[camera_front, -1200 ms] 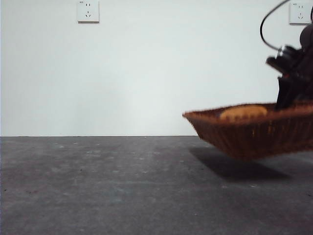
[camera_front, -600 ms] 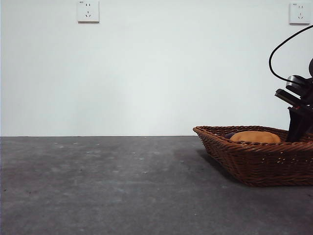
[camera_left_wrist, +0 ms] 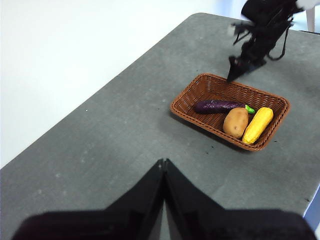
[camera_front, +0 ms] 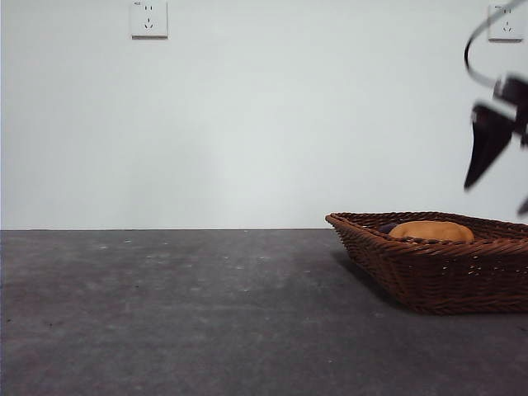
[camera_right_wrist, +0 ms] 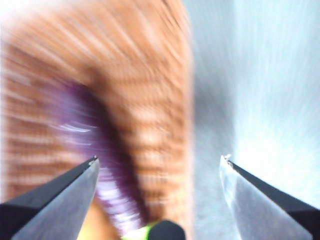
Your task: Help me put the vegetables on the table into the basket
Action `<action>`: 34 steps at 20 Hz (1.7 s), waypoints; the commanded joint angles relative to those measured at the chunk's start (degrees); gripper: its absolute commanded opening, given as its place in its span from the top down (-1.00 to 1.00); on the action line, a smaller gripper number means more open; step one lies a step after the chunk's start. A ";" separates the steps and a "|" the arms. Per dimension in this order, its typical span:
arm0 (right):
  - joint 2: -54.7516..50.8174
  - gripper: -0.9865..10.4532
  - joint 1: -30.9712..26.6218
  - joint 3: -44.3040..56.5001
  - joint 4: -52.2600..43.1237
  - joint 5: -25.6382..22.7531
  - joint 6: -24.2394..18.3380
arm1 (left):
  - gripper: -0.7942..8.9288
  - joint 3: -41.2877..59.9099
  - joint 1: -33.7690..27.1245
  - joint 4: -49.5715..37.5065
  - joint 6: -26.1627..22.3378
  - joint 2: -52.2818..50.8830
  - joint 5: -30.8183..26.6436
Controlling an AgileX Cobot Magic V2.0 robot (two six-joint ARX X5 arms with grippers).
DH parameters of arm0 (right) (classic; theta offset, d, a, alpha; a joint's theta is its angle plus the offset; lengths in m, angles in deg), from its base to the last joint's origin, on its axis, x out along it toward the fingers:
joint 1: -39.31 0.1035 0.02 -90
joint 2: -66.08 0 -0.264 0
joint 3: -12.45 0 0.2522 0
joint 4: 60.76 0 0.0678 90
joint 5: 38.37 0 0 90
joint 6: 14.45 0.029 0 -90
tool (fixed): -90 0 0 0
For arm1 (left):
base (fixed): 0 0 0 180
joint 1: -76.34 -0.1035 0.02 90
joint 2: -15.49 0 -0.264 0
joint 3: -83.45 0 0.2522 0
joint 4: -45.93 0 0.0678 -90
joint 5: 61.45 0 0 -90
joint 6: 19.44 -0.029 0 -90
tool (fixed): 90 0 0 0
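The brown wicker basket [camera_front: 437, 276] rests on the dark grey table [camera_front: 181, 313] at the right. The left wrist view shows the basket [camera_left_wrist: 212, 89] holding all three vegetables: the purple eggplant [camera_left_wrist: 217, 105], the tan potato [camera_left_wrist: 235, 122] and the yellow vegetable [camera_left_wrist: 257, 125]. From the front only the potato [camera_front: 431, 231] and a bit of the eggplant rise above the rim. My right gripper [camera_front: 495, 194] hangs open and empty above the basket's far right side; it also shows in the left wrist view [camera_left_wrist: 235, 70]. Its own blurred view shows the eggplant [camera_right_wrist: 95, 150] below the spread jaws. My left gripper [camera_left_wrist: 162, 162] is shut, empty, far from the basket.
The grey table [camera_left_wrist: 115, 135] stretches wide to the basket's left in the front view. A white wall with two sockets [camera_front: 148, 18] stands behind. In the left wrist view the table's edge [camera_left_wrist: 312, 187] lies near the basket's yellow-vegetable side.
A second ago the basket was held tilted above the table by its rim. It came down flat, then my right gripper let go and rose clear of it.
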 commanded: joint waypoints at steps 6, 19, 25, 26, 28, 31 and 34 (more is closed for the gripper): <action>-21.73 0.68 0.98 -0.07 24.37 4.02 -6.05 | 0.85 0.20 -0.17 -0.22 0.57 -0.13 0.26; -41.40 0.82 2.80 -0.07 37.48 3.41 -4.70 | 0.85 0.20 -0.17 -0.24 0.52 0.48 0.15; -40.72 0.82 2.67 -0.07 37.31 1.84 -3.93 | 0.85 0.20 -0.17 -0.24 0.55 1.73 0.15; -40.39 0.82 2.69 -0.07 36.89 0.92 -3.93 | 0.85 0.20 -0.17 -0.24 0.55 2.10 0.20; -39.91 0.82 2.67 -0.07 35.95 -0.09 -3.93 | 0.85 0.20 -0.17 -0.22 0.55 2.60 0.20; -39.41 0.82 2.67 -0.07 33.90 -0.81 -3.93 | 0.85 0.20 -0.17 -0.24 0.55 3.10 0.11; -39.15 0.82 2.67 -0.07 30.95 -3.54 -3.93 | 0.85 0.20 -0.17 -0.24 0.57 3.41 -0.17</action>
